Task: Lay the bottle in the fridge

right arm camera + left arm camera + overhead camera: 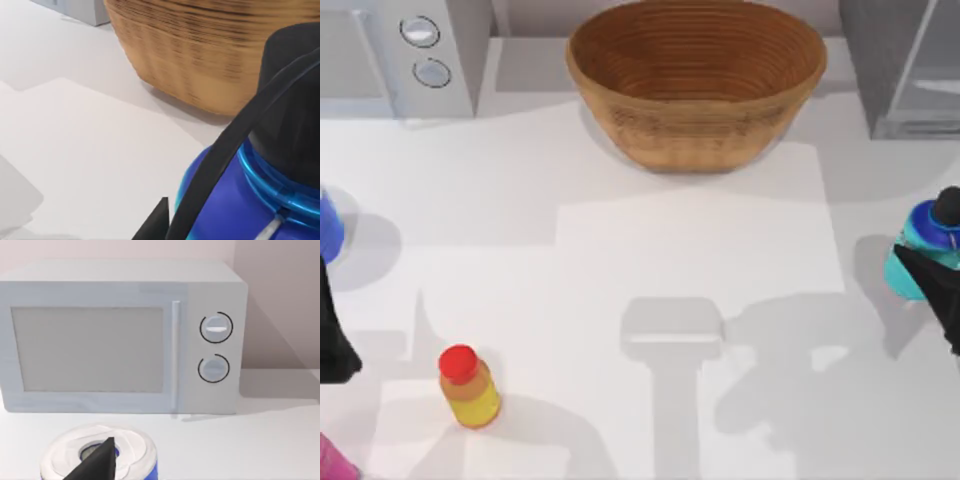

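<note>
Your right gripper (932, 285) is out at the table's (650, 300) right edge, around three o'clock in the top view, pressed up against the bottle (920, 250). The bottle stands upright there, cyan body, blue shoulder, black cap on top. In the right wrist view the bottle (235, 200) sits very close to the lens, its black loop strap (225, 150) running diagonally across the blue shoulder, and one dark fingertip (155, 222) pokes up just beside it. Are the fingers clamped on it? You cannot tell from here; the gripper is cut off at the frame edge, so call it touching or nearly so.

The fridge (905, 65) waits at about one o'clock, back right corner, well apart from the bottle.

Your left gripper (332, 330) is over at nine o'clock, dark against the left edge, near a blue-sided object (328, 225). From the left wrist view, a dark finger (97, 462) hangs over a white-topped, blue-sided round thing (100, 455), with the microwave (120, 337) and its two dials behind it. How far the left fingers are spread is not visible either.

The wicker basket (695, 80) holds twelve o'clock. A yellow-orange bottle (468, 388) with a red cap stands at seven o'clock.
</note>
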Controlling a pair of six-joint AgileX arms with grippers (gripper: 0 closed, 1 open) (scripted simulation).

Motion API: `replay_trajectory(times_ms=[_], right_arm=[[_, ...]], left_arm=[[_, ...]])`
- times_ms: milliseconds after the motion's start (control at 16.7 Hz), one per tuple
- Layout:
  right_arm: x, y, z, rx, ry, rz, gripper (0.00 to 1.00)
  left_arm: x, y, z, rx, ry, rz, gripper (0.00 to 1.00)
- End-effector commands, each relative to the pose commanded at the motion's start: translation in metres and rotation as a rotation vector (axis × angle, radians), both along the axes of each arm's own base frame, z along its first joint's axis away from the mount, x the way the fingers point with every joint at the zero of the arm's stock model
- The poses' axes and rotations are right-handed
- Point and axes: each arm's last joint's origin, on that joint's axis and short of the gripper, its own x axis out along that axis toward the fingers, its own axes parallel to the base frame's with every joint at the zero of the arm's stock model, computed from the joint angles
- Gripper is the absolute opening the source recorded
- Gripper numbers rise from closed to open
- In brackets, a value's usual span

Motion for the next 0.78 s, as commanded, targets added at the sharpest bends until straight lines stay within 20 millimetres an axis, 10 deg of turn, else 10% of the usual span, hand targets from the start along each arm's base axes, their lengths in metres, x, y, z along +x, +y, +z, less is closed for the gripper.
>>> replay_trajectory(times_ms=[780], right_arm=[[-0.074, 0.012, 0.075, 0.032, -0.122, -0.392, 0.01]], left_arm=[[0.0, 0.0, 0.0, 0.0, 0.0, 0.0, 1.0]])
